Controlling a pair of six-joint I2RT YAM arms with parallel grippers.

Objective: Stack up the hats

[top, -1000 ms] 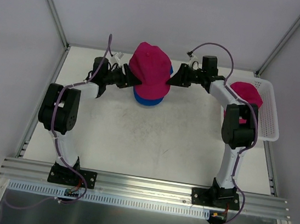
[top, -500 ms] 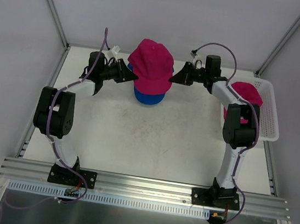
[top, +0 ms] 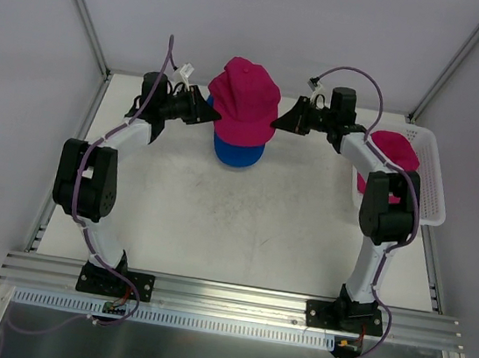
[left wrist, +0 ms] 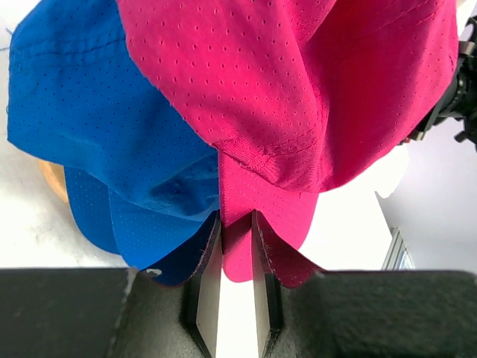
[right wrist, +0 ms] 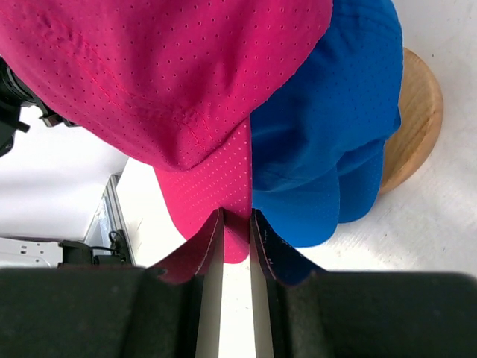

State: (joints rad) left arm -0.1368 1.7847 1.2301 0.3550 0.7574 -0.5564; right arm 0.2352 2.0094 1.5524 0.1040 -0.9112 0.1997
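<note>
White table (top: 242, 224) between pale walls (top: 30, 28); pink hat (top: 245, 100) over blue hat (top: 237, 153).

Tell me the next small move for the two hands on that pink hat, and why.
Probably ease the pink hat slightly toward the near side and down, then let go. The left hand and right hand each pinch an opposite edge of it. The blue hat beneath shows mostly on the near side, so the pink one looks off-centre rather than seated squarely.

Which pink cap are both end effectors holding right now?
The magenta cap over the blue cap, pinched from both sides; the other pink cap lies in the white tray.
</note>
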